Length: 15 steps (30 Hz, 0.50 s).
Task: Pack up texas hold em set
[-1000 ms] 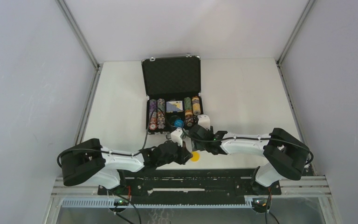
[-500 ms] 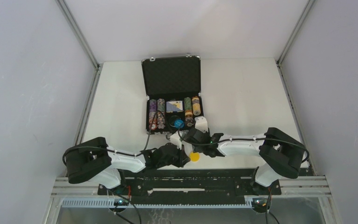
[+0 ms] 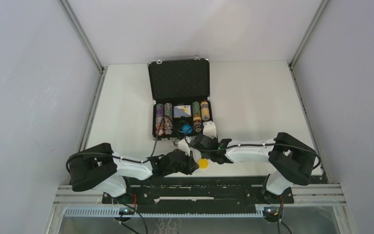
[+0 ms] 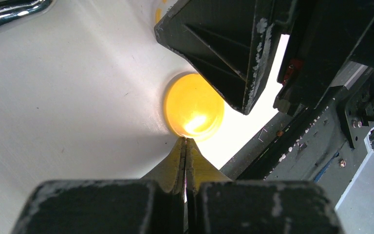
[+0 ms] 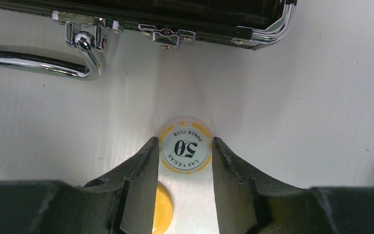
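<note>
The black briefcase (image 3: 179,80) lies open, with chip stacks (image 3: 164,119), a card deck (image 3: 181,111) and a blue button (image 3: 187,128) in its tray. A round yellow button (image 3: 203,164) lies on the table in front of it. My left gripper (image 4: 185,140) is shut and empty, its tips touching the yellow button's (image 4: 194,106) near edge. My right gripper (image 5: 184,142) is low over the table, with its jaws closed on the edges of a flat white-and-yellow "50" chip (image 5: 185,148). The yellow button (image 5: 163,209) shows partly under its left finger.
The case's front wall, with its metal handle (image 5: 29,61) and latch (image 5: 168,34), is just beyond the right gripper. The two grippers (image 3: 193,156) crowd together at the table's near edge, next to the black mounting rail (image 3: 199,187).
My right gripper has closed on the 50 chip. My left arm has shifted slightly right. The yellow button has stayed in place.
</note>
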Available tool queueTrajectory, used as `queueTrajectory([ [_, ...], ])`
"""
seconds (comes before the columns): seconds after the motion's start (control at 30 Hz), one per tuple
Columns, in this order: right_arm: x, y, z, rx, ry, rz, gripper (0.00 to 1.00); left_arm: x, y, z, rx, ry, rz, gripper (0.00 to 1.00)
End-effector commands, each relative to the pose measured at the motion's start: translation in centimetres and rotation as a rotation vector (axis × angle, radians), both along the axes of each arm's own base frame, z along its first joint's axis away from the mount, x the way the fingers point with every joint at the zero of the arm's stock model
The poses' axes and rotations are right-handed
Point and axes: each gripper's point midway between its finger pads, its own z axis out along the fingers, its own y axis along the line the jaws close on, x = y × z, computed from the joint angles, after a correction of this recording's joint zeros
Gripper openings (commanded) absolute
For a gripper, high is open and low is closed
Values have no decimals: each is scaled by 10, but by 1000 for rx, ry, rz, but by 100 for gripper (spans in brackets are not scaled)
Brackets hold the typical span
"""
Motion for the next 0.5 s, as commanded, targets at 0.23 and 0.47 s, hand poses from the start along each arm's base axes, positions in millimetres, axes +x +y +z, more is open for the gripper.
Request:
queueTrajectory([
  [0.23,-12,-14,-5,-2,57,-15,26,4,3,-4,52,-9,13,0],
  [0.47,-10,-14,5,35,34,-18,25,6,3,-5,56,-10,14,0],
])
